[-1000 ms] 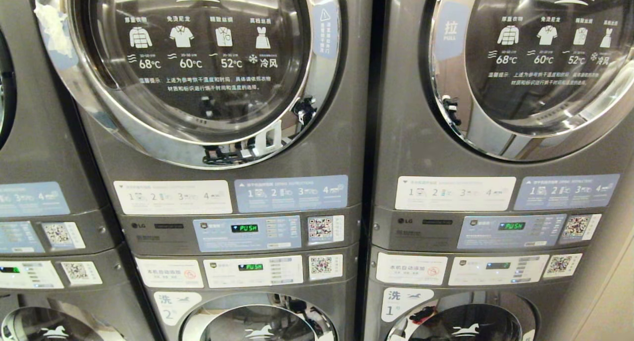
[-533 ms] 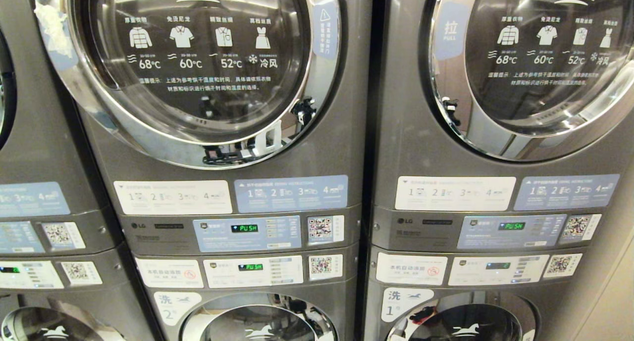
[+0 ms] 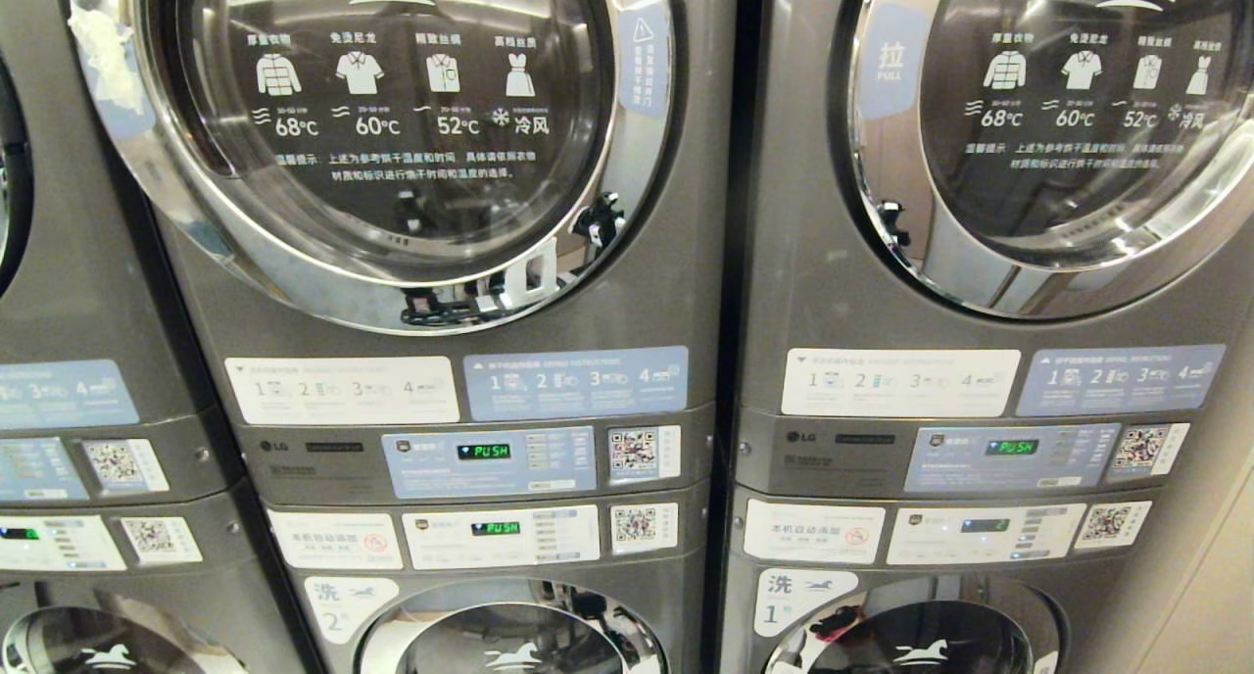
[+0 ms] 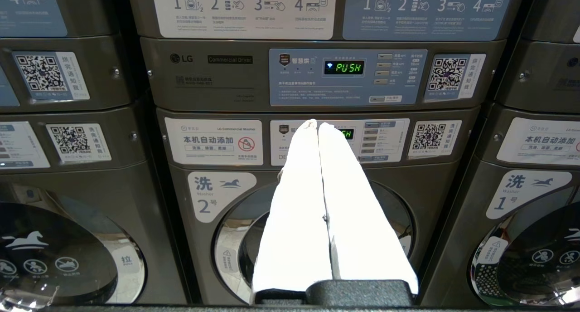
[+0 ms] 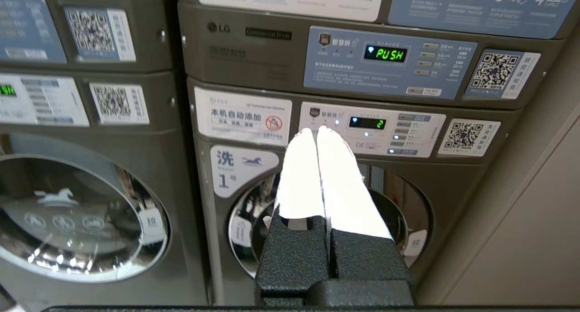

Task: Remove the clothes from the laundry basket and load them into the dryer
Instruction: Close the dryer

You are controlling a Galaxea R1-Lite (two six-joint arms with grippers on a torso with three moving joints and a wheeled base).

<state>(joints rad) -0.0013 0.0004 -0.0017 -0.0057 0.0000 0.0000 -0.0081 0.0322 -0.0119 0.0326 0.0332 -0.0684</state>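
Two grey dryers fill the head view, one in the middle with a round glass door (image 3: 392, 135) and one on the right (image 3: 1058, 135); both doors are closed. The laundry basket and the clothes are out of view. Neither arm shows in the head view. My left gripper (image 4: 314, 124) is shut and empty, its white fingers (image 4: 294, 203) pressed together in front of washer 2 (image 4: 312, 239). My right gripper (image 5: 315, 130) is also shut and empty, in front of washer 1 (image 5: 326, 221).
Control panels with green PUSH displays (image 3: 484, 451) sit below the dryer doors, with the washers stacked underneath. A third stack (image 3: 78, 361) stands at the left. A beige wall (image 5: 521, 221) borders the right stack.
The machines stand as before. Only a small dark reflection in the right dryer door's chrome rim has shifted slightly.
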